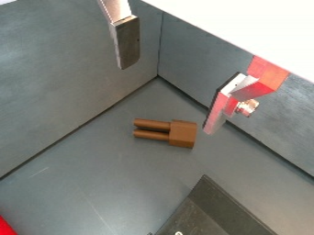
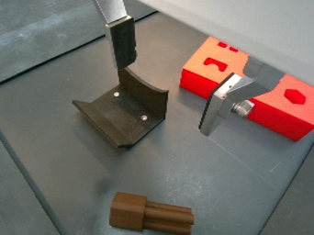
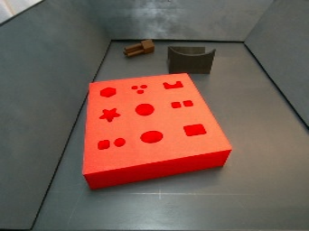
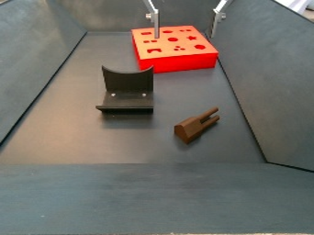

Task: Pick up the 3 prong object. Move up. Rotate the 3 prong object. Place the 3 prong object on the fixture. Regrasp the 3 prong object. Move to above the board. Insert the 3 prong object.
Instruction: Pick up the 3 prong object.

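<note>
We hover gripper (image 2: 166, 87), jaws open, empty; 3 prong object (image 4: 196, 125) at fixture's (image 4: 125, 90) four o'clock; off-centre descent risks nudging it.

You are seeing the gripper (image 4: 185, 13) hanging open above the floor; the 3 prong object (image 4: 196, 126) is lying near the fixture (image 4: 125, 90), not touching it.
</note>
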